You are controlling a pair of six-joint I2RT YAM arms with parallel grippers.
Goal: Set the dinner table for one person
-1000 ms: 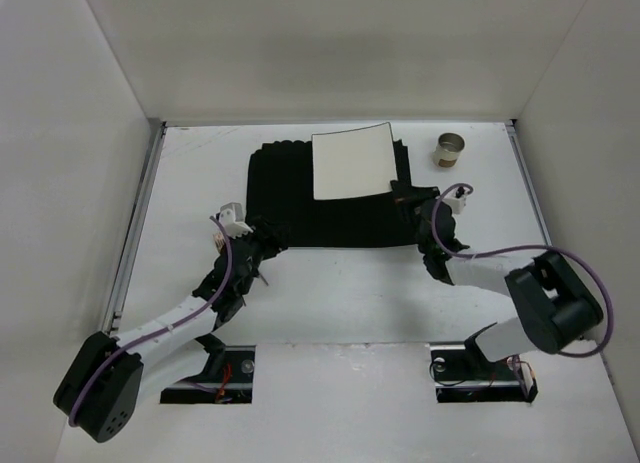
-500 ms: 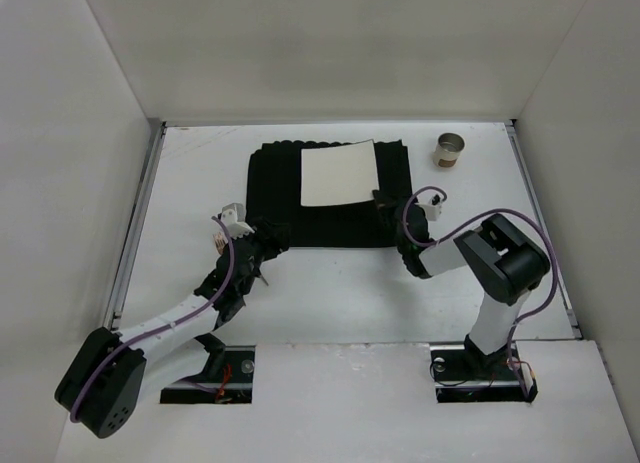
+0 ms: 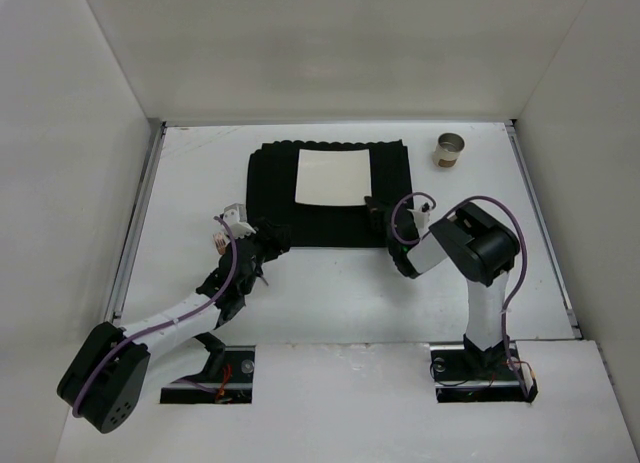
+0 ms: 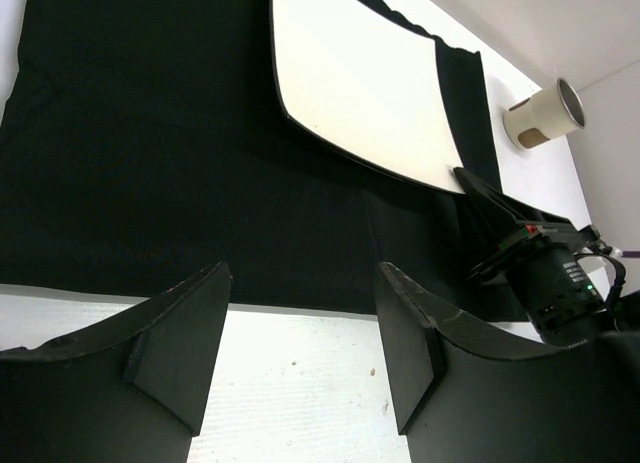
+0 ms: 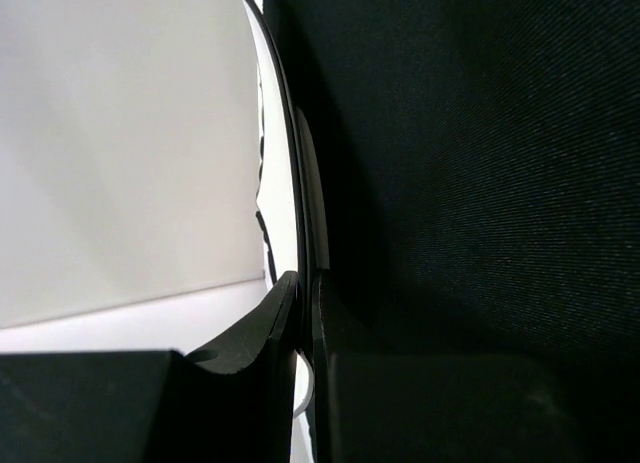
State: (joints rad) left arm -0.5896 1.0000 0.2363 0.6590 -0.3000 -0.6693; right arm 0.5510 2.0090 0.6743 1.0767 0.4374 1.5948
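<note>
A white square plate [image 3: 333, 177] lies on a black cloth placemat [image 3: 275, 193] on the white dinner table [image 3: 330, 293]. My right gripper [image 3: 374, 208] is shut on the plate's near right corner; in the right wrist view [image 5: 305, 293] the jaws pinch the plate's thin edge [image 5: 272, 123]. My left gripper [image 3: 262, 245] is open and empty just off the mat's near left edge. In the left wrist view [image 4: 305, 328] it hovers over bare table, with the plate [image 4: 360, 83] and the right gripper [image 4: 520, 243] ahead.
A small tan cup [image 3: 450, 149] stands upright at the back right, beside the mat; it also shows in the left wrist view [image 4: 543, 113]. White walls [image 3: 70, 133] close in the left, back and right sides.
My right gripper has lowered the plate while carrying it leftward, from the mat's right edge toward its middle, and the right arm has folded in. The left arm has barely moved.
</note>
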